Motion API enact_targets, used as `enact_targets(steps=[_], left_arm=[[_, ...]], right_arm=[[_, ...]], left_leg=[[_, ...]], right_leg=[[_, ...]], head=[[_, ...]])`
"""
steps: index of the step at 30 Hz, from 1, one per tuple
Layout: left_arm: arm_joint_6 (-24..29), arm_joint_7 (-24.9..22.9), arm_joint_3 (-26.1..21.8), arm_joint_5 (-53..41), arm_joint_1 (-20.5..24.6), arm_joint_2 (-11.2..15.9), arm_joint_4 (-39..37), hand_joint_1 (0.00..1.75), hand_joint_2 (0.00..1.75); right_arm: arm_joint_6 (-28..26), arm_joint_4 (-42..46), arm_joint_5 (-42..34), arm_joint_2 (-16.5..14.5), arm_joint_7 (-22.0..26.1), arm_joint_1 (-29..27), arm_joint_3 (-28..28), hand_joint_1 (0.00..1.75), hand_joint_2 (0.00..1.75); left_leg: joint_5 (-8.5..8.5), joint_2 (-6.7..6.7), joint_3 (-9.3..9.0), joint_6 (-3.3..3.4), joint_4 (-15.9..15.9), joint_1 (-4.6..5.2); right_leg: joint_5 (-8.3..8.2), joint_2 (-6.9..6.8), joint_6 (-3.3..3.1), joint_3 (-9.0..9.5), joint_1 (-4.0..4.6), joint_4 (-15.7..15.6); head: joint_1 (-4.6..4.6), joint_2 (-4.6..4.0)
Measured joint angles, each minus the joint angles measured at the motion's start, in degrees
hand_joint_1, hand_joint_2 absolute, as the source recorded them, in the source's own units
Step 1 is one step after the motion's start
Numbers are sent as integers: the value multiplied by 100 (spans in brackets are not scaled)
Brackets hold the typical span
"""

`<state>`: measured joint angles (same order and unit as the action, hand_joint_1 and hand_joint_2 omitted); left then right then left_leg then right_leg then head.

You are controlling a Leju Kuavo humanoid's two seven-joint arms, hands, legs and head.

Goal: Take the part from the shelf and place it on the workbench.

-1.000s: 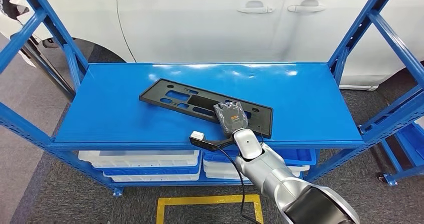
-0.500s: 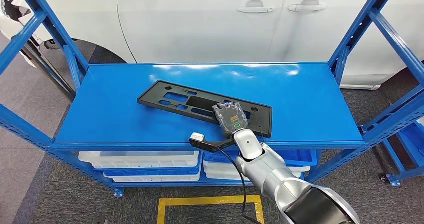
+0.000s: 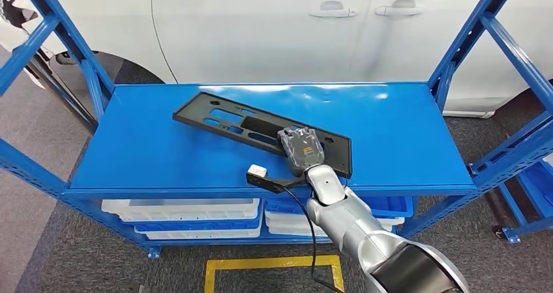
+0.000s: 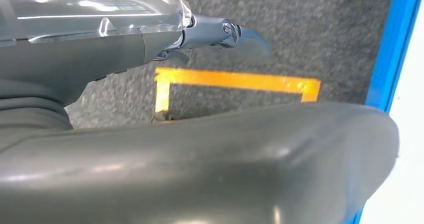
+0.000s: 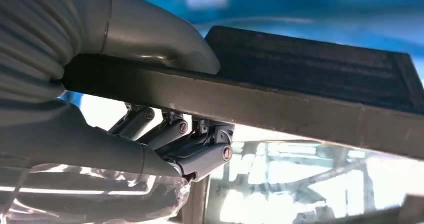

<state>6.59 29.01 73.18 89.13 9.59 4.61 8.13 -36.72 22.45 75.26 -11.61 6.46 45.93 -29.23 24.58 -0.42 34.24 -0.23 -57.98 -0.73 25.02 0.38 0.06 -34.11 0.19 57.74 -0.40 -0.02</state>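
A white car (image 3: 274, 25) stands close behind the blue shelf (image 3: 404, 136). White and blue bins (image 3: 189, 215) sit on the lower level. A yellow floor marking (image 3: 274, 263) lies in front. The part (image 3: 228, 120), a long flat black plate with rectangular cut-outs, is held askew just above the shelf top. The right hand (image 3: 301, 151) grips its near end, thumb beneath and fingers (image 5: 200, 151) over the top face. The left hand (image 4: 220, 34) hangs over the carpet; it is open.
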Motion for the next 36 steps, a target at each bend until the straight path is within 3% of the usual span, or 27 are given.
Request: enact_targets(steps=[2,4,6,7,8,9,10,12,14,17,18,20,22,23,24,26,28,32,34,36], left_arm=[[-46,147,-64,0,-11,2,0,0,0],[-171,221,-203,0,-31,21,-2,0,0],[-272,243,-368,1,-89,44,-4,0,0],[-301,258,-451,1,-137,50,-6,0,0],[-315,278,-525,1,-196,54,-7,0,0],[-316,302,-592,1,-255,57,-8,0,0],[-311,322,-647,0,-305,57,-9,0,0],[-293,352,-736,1,-354,59,-10,0,0],[-278,367,-797,1,-350,67,-13,0,0],[-269,378,-866,1,-342,77,-15,0,0],[-269,379,-881,1,-337,78,-15,0,0],[-269,380,-900,1,-327,76,-15,0,0],[-268,380,-914,1,-329,75,-15,0,0],[-268,380,-919,1,-332,76,-16,0,0],[-268,380,-922,1,-334,77,-16,0,0],[-270,386,-926,1,-330,81,-17,0,0],[-299,428,-932,1,-317,86,-17,0,0],[-397,553,-967,1,-313,87,-17,0,0],[-410,577,-985,0,-305,83,-16,0,0],[-413,593,-996,0,-301,84,-17,0,0]], right_arm=[[626,868,-1558,28,1357,-209,365,175,175],[1826,2471,-3981,136,2822,-630,711,175,175],[3111,4241,-6998,279,3479,-1063,941,175,175],[3688,5086,-8608,346,3481,-1255,1050,175,175],[4145,5812,-10043,398,3373,-1428,1155,175,175],[4521,6466,-11304,445,3258,-1604,1255,175,175],[4809,7012,-12260,480,3200,-1783,1329,175,175],[5148,7805,-13204,519,3223,-2083,1391,175,175],[5258,8313,-12896,531,3283,-2295,1408,175,175],[5280,8752,-10673,555,3335,-2467,1446,175,175],[5288,8842,-9830,560,3341,-2485,1455,175,175],[5299,8972,-8697,572,3336,-2523,1464,175,175],[5292,9041,-8599,589,3330,-2588,1469,175,175],[5280,9063,-8794,596,3329,-2615,1475,175,175],[5270,9086,-8989,602,3337,-2634,1487,175,175],[5285,9137,-9182,607,3348,-2643,1510,175,175],[5436,9179,-9272,611,3352,-2647,1518,175,175],[5823,9231,-9455,632,3346,-2681,1495,175,175],[5928,9249,-9482,657,3336,-2696,1451,175,175],[6016,9252,-9529,689,3279,-2728,1379,175,175]], left_leg=[[-24,7,1,66,32,-19],[-42,8,12,120,54,-25],[-35,-17,22,158,50,-7],[-23,-38,8,170,48,1],[-6,-60,-19,176,46,6],[14,-79,-55,174,45,11],[36,-89,-93,165,44,15],[77,-75,-129,129,34,40],[98,-32,-125,82,30,61],[166,10,-118,3,-18,66],[275,14,-61,-22,-170,65],[650,15,233,-62,-842,50],[928,15,564,-81,-1550,40],[904,15,603,-79,-1630,40],[773,15,526,-68,-1478,41],[385,15,125,-26,-683,43],[192,12,-172,23,-76,64],[135,9,-233,122,93,67],[90,17,-250,171,146,31],[79,22,-237,186,148,29]], right_leg=[[113,-3,48,-48,-5,108],[472,-7,69,-273,-13,635],[843,-7,74,-612,-19,1442],[897,-6,78,-713,-22,1696],[825,-6,77,-710,-22,1717],[649,-7,68,-604,-21,1497],[415,-13,46,-416,-16,1086],[105,-44,-5,-77,3,303],[49,-44,-35,15,20,30],[21,-6,-101,14,-11,-7],[13,-4,-127,23,-26,-22],[15,-7,-165,33,-23,-31],[18,-13,-180,30,0,-26],[19,-15,-181,29,8,-21],[19,-14,-181,30,13,-16],[23,-8,-173,38,17,-5],[22,2,-137,27,28,10],[42,6,-17,3,30,34],[294,1,45,-156,18,403],[674,-3,97,-506,-24,1168]], head=[[1,0],[0,0],[0,0],[0,0],[1,0],[1,0],[1,0],[1,0],[0,0],[0,0],[-1,0],[-1,0],[-1,0],[-1,0],[-1,0],[-1,0],[-1,0],[-1,0],[1,0],[1,0]])
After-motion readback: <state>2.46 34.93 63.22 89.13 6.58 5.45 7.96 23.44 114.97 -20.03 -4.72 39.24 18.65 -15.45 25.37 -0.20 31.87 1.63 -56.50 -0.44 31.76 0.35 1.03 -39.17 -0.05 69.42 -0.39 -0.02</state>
